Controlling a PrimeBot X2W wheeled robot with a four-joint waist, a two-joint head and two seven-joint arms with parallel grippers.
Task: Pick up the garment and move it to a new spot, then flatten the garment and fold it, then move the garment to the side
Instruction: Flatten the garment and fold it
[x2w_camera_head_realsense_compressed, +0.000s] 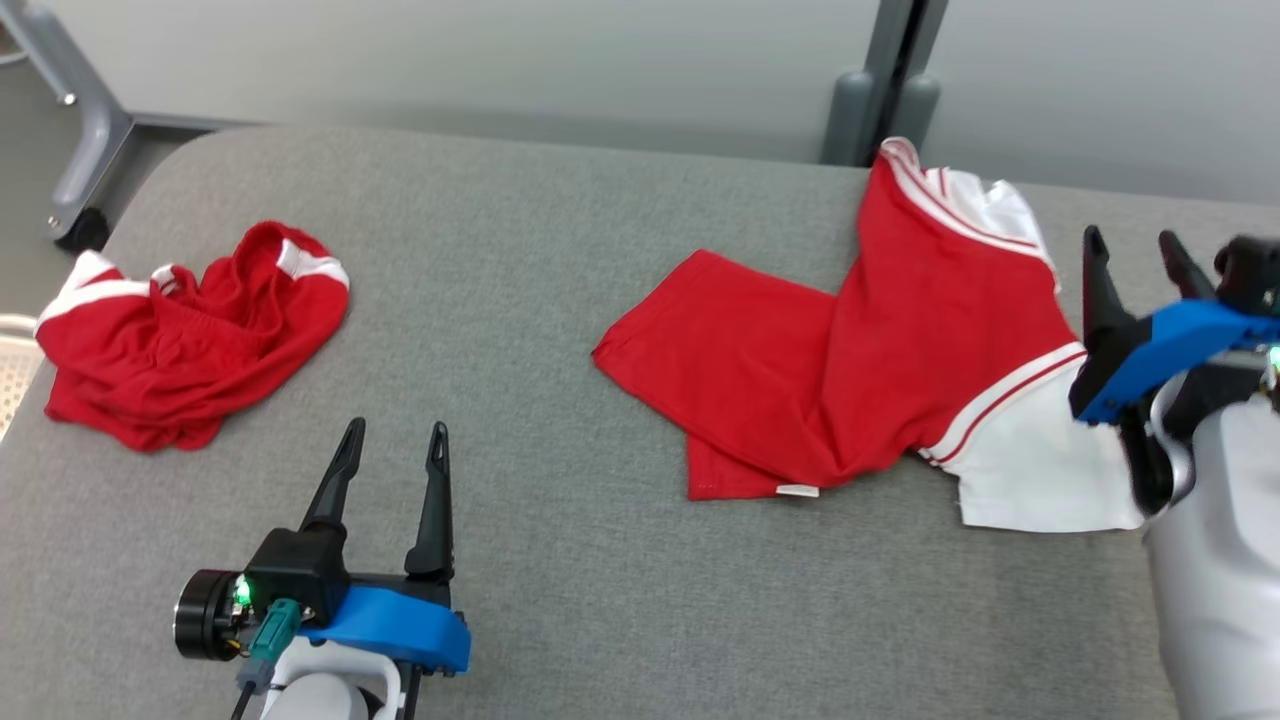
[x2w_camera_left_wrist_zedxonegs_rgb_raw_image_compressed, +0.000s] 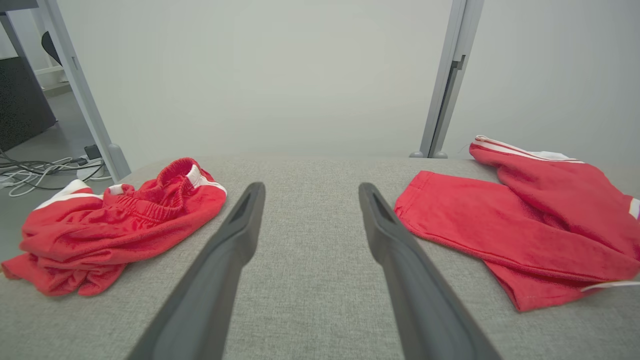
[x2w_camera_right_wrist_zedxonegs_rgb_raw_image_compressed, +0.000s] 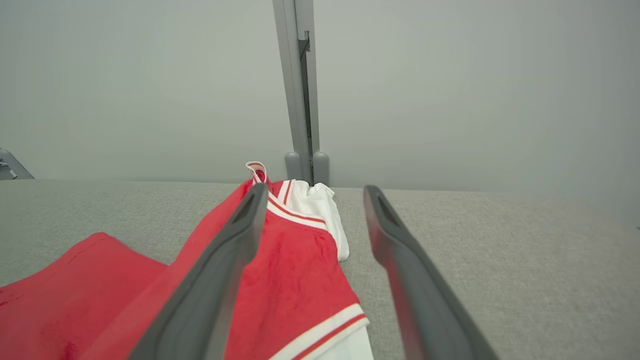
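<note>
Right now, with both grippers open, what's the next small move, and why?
Probably bring the left gripper across to the red edge of the shirt and grasp it. The shirt lies twisted, not flat; both grippers are open and empty, and the right gripper sits by the white sleeve.
</note>
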